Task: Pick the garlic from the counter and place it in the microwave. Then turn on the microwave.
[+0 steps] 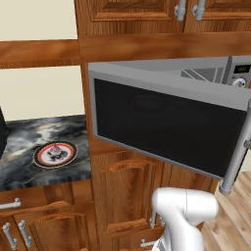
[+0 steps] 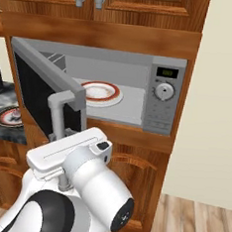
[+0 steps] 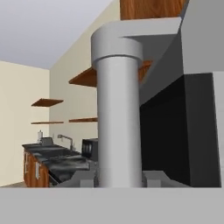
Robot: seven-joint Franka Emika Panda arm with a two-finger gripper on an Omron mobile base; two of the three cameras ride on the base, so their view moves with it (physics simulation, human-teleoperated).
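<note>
The microwave (image 2: 139, 97) stands open, its black glass door (image 2: 43, 89) swung out to the left; the grey bar handle (image 2: 57, 114) sits just above the white arm (image 2: 77, 184), which fills the lower left; inside the cavity a red-rimmed plate (image 2: 101, 92) lies flat; the round knob (image 2: 163, 92) sits under a small display on the right panel; far left, a second plate (image 2: 9, 116) with the garlic (image 2: 16, 113) on it rests on the dark counter (image 2: 2, 128); wooden cabinets (image 2: 147, 175) run above and below.
</note>
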